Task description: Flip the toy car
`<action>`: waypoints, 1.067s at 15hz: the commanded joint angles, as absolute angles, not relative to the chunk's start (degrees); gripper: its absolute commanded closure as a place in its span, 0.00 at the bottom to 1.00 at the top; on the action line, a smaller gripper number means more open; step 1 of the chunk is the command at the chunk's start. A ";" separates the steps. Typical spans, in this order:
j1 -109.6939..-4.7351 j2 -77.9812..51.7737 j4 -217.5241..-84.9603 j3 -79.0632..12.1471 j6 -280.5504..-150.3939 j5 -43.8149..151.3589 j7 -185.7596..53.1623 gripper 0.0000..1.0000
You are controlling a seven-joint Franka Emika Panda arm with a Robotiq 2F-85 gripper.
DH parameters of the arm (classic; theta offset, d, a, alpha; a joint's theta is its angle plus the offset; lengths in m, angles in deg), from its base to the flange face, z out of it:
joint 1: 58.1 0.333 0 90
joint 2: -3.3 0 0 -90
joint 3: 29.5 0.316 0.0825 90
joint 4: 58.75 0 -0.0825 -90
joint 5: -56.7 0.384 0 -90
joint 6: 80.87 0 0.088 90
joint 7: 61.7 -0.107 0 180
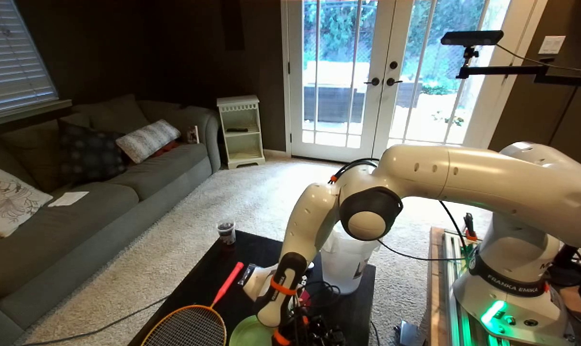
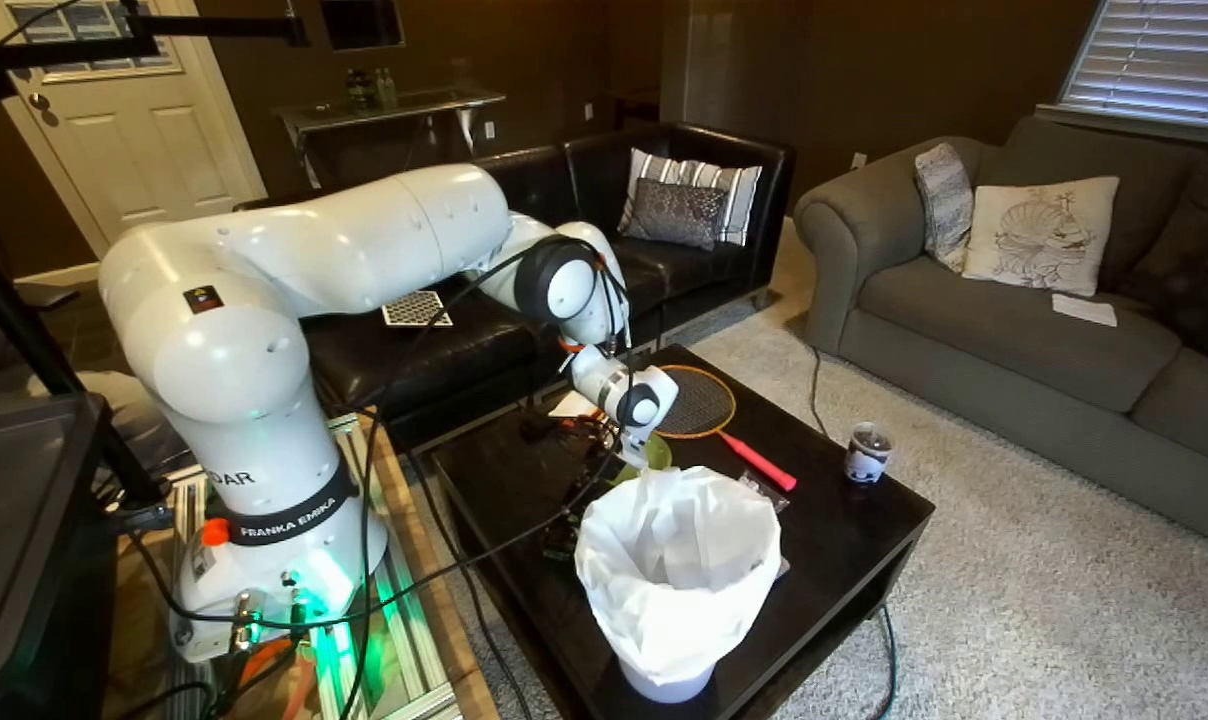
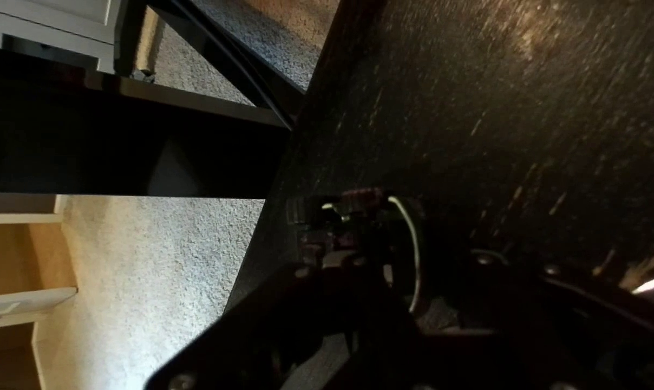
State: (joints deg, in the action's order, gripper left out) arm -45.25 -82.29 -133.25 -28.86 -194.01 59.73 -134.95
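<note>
Pale carpet (image 1: 271, 202) spreads around the black table (image 2: 834, 545), which carries a racket (image 1: 189, 329) and a white-lined bin (image 2: 674, 620). In the wrist view the toy car (image 3: 354, 216) shows close by one table edge, dark and poorly lit, with ribbed wheels and a thin pale curve along its body; which way up it is, I cannot make out. It should be light and stiff, probably hard plastic, with wheels that may turn and slip under a squeeze. Best to take it across the main body, clear of the wheels, with modest pressure, and to spare the pale curve, which might bend or snap. A poor hold could also let it roll toward that edge. As for the claw (image 3: 411, 261), its fingers stand apart, and the toy car is right at their tips: the finger at the left of the wrist view covers some of it, and part of the body seems to reach into the gap. Shadow hides any contact, so I cannot tell whether the claw is gripping it or merely straddling it.
</note>
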 commanded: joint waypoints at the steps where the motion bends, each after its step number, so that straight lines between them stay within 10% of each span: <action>1: -47.08 -82.14 -134.48 -27.35 -195.80 61.95 -129.34 0.93; 16: -51.95 -83.15 -133.25 -20.80 -195.84 72.01 -95.26 0.93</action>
State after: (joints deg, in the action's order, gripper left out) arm -51.55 -81.60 -133.77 -22.12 -192.85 69.29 -103.17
